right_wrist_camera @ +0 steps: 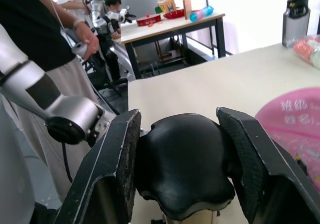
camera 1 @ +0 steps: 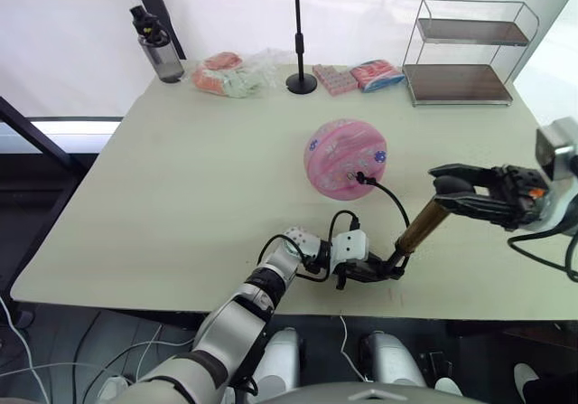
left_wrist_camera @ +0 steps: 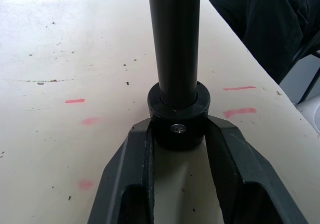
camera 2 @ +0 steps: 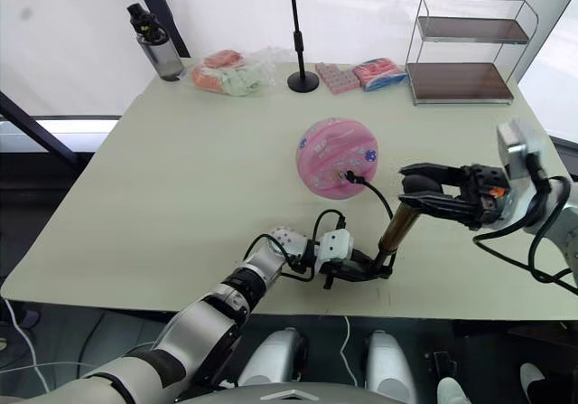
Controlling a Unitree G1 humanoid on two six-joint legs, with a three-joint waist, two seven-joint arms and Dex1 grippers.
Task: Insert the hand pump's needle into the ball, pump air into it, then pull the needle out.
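The ball (camera 1: 346,158) sits near the middle of the table (camera 1: 163,205), a little toward the right edge, and I can see the hose (camera 1: 390,196) running from the pump (camera 1: 423,225) up to a small black fitting against the ball's near side, so I judge the needle (camera 1: 354,177) is already in. The pump stands tilted by the near edge: its base is at the front, and its long axis leans up and away toward the right. My left jaws (camera 1: 372,269) are clamped on the black base cap, pinning it to the table. My right jaws (camera 1: 449,192) are closed around the black handle at the pump's top end, as the right wrist view shows plainly. The coming stroke depends on that axis: the right arm must push the handle down along the slanted barrel toward the left jaws, not straight down, or the base may twist out of the left grip. The ball lies beyond the pump, clear of both arms.
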